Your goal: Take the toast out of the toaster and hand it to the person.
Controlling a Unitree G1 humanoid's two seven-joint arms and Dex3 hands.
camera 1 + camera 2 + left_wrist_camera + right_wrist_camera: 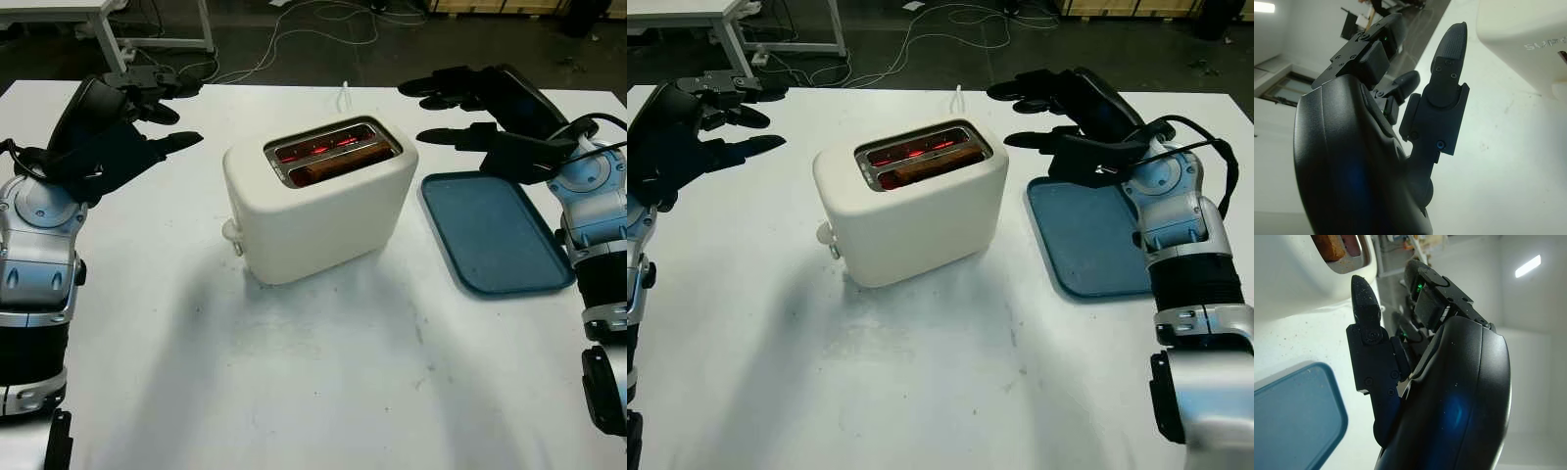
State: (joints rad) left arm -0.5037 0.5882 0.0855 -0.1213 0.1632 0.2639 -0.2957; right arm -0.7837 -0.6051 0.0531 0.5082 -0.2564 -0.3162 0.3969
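Observation:
A cream two-slot toaster [318, 206] stands mid-table, its slots glowing red inside. A brown slice of toast [338, 166] sits low in the near slot, and its edge also appears as toast [1332, 246] in the right wrist view. My left hand [147, 108] hovers open to the left of the toaster, well apart from it. My right hand [456, 113] hovers open just right of the toaster's top, above the far end of the tray. Neither hand touches the toaster.
A blue-grey tray [495, 235] lies flat to the right of the toaster. A white cord [345, 95] runs from behind the toaster off the table's far edge. Beyond that edge are a dark floor, loose cables and a white table leg [108, 39].

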